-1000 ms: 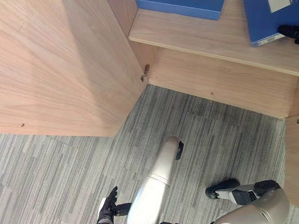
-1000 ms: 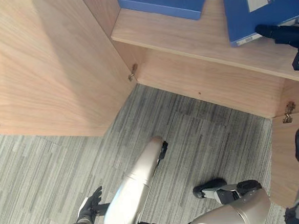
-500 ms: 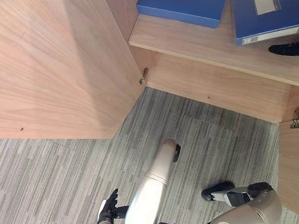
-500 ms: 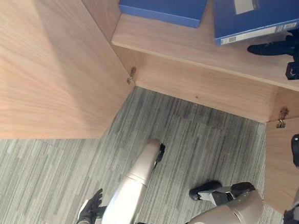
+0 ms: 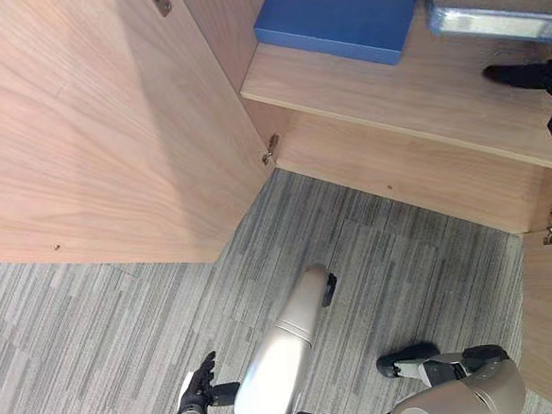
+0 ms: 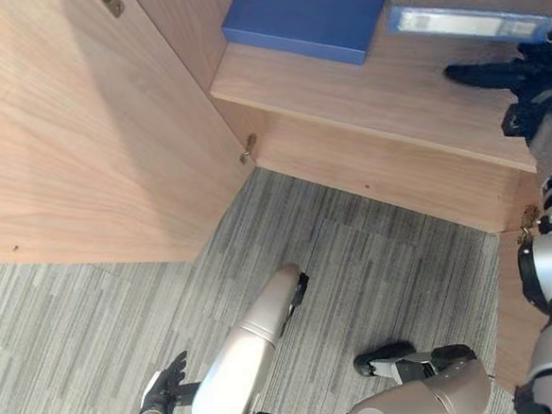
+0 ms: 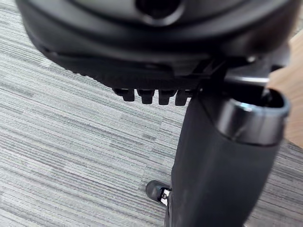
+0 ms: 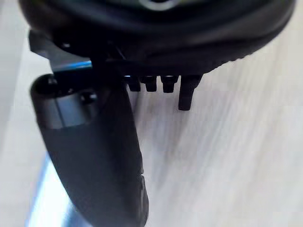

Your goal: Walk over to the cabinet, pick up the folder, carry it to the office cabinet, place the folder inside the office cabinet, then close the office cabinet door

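The blue folder (image 6: 462, 21) is on the office cabinet (image 5: 406, 174) shelf (image 5: 391, 90), at about 1 o'clock. Its pale spine edge faces outward. It seems to lie flat, though its outline is smeared. The light-wood cabinet door (image 5: 81, 135) stands swung wide open at 10 o'clock.

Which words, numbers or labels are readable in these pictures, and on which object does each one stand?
No text can be read.
Pale strip on the right folder, lying on the cabinet shelf: too blurred to read.
Left blue folder: no print shows on its cover.
Open cabinet door and carpet: no signs.
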Controlling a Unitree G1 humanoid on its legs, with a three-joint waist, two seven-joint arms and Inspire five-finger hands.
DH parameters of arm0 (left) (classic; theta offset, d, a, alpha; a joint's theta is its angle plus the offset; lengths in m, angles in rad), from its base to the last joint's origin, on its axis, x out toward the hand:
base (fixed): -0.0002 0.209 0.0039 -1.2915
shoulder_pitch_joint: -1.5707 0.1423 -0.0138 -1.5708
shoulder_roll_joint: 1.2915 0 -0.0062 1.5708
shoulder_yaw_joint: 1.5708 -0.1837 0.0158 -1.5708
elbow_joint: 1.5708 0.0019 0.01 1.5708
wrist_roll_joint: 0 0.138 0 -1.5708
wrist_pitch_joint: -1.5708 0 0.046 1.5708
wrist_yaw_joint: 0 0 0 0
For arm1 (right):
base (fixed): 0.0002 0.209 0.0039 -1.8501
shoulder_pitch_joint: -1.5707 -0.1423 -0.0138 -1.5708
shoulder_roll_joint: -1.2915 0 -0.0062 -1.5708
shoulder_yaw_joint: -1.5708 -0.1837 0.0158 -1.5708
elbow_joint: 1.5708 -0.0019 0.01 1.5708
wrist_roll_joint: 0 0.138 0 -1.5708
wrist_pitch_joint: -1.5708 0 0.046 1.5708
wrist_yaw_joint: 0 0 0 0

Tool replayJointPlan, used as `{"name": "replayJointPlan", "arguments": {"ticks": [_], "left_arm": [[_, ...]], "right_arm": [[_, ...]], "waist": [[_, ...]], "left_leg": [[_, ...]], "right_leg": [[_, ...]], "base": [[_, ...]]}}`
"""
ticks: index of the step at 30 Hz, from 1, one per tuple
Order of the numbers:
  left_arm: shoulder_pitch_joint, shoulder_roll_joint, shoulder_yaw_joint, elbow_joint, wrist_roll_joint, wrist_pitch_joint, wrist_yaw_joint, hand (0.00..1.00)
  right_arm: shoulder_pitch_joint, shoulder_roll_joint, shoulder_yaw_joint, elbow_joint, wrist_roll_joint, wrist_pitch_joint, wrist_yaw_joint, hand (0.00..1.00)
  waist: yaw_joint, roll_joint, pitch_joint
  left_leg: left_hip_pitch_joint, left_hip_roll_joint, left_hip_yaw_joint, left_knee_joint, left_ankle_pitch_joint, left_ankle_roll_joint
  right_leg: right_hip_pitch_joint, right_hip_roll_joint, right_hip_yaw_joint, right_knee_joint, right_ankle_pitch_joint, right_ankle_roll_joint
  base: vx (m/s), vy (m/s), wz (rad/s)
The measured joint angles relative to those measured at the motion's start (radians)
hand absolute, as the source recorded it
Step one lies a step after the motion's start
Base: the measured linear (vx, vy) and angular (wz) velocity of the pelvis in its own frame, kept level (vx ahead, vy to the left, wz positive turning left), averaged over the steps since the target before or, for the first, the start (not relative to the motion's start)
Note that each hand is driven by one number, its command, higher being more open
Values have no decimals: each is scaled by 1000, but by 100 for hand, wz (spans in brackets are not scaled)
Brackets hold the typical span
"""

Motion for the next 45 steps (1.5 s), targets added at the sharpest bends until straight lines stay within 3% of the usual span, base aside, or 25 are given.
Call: {"name": "replayJointPlan", "arguments": {"ticks": [3, 8, 18, 22, 25, 33, 35, 37, 39, 40, 43, 45], "left_arm": [[0, -7, -33, 17, 2, -9, 0, 100], [7, -10, -34, 48, -4, -6, 9, 100], [13, -22, -33, 76, -45, -5, 5, 100], [14, -30, -6, 77, -52, -4, 5, 100], [20, -31, 6, 76, -52, -5, 5, 100], [60, -30, 78, 25, -53, -3, 5, 100], [87, -30, 86, -37, -61, -3, -3, 100], [97, -29, 93, -65, -83, -1, -10, 100], [108, -32, 125, -94, -89, 0, -16, 100], [112, -29, 135, -110, -93, 4, -18, 100], [141, -36, 143, -157, -94, 23, -40, 100], [186, -31, 142, -182, -91, 29, -58, 100]], "right_arm": [[17, 29, 95, -74, -334, -12, 58, 100], [53, 49, 74, -177, -497, -37, 97, 100], [88, 67, 72, -242, -556, -77, 128, 100], [142, 88, 62, -316, -605, -74, 127, 100], [178, 98, 62, -365, -649, -64, 127, 100], [258, 99, 129, -479, -696, -41, 185, 100], [277, 94, 172, -524, -692, -41, 236, 100], [295, 95, 213, -562, -690, -43, 272, 100], [298, 95, 249, -625, -684, -55, 302, 100], [303, 95, 278, -655, -674, -65, 321, 100], [321, 99, 360, -700, -670, -63, 355, 100], [364, 97, 393, -729, -670, -52, 379, 100]], "waist": [[0, 0, 0], [-1, 0, 0], [-1, -5, 0], [-1, -29, 7], [-1, -46, 12], [-3, -100, 20], [-6, -106, 18], [-5, -111, 15], [-7, -116, 10], [-14, -124, 6], [-26, -123, -8], [-36, -141, -59]], "left_leg": [[6, 7, 2, -9, -1, 0], [21, 37, 12, -16, -14, -6], [47, 75, 32, -53, -12, 0], [81, 86, 45, -90, -8, 5], [114, 92, 59, -130, -1, 13], [246, 108, 99, -250, 12, 40], [304, 118, 109, -301, 19, 54], [364, 132, 118, -350, 24, 66], [395, 164, 123, -382, 25, 68], [415, 179, 127, -394, 25, 67], [503, 222, 143, -450, 35, 43], [564, 244, 164, -519, 48, 18]], "right_leg": [[-4, 11, 8, -11, 0, 0], [-23, 48, 40, -33, 1, -1], [-56, 99, 82, -80, 16, -27], [-59, 118, 109, -111, 37, -40], [-60, 133, 131, -140, 73, -68], [-55, 179, 234, -215, 233, -130], [-55, 192, 261, -228, 330, -144], [-66, 200, 279, -219, 380, -153], [-79, 256, 238, -240, 346, -167], [-69, 299, 208, -287, 332, -193], [38, 358, 166, -372, 322, -186], [91, 399, 147, -451, 322, -186]], "base": [[-3, -41, -7], [-6, -24, -17], [25, -50, -14], [48, -72, -13], [66, -50, -13], [105, -14, -15], [129, 17, -22], [152, 13, -37], [140, -32, -49], [130, -68, -39], [137, -61, -52], [161, -37, -47]]}}
